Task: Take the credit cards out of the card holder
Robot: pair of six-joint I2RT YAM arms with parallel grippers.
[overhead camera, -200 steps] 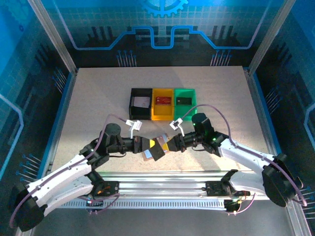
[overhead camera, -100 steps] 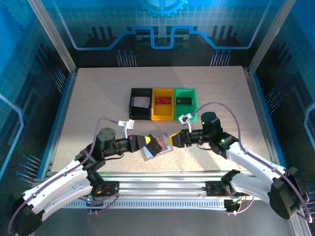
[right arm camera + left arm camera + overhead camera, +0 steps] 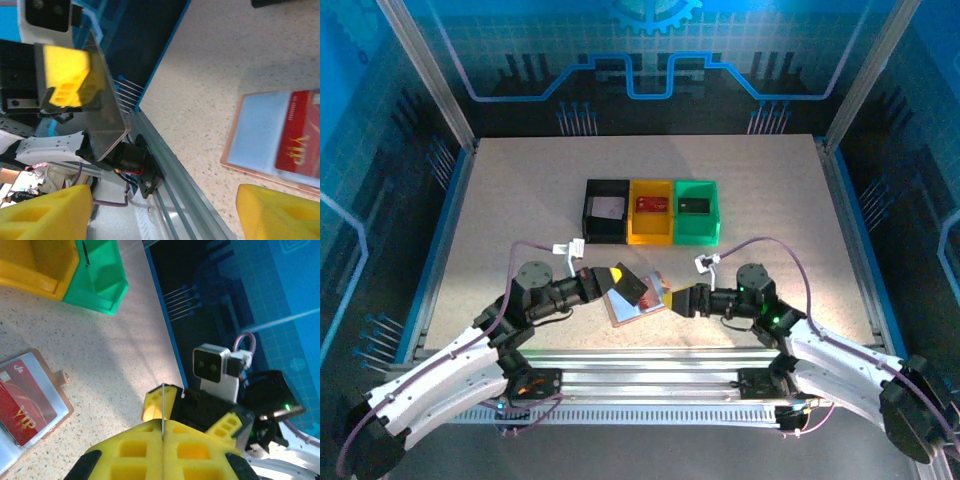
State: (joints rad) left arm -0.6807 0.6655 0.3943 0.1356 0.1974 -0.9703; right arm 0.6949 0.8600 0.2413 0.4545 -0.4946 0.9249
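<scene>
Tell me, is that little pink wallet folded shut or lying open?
Open, spread flat: the card holder shows its pale inner pockets facing up, with a red card tucked in one.

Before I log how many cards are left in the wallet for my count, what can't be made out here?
- Top external: the held card in the left gripper covers part of the card holder; pockets too small to count.
- Left wrist: card holder cut off by the left edge; held card edge-on, face hidden.
- Right wrist: card holder cut off by the right edge; red card blurred and cut off too.
</scene>
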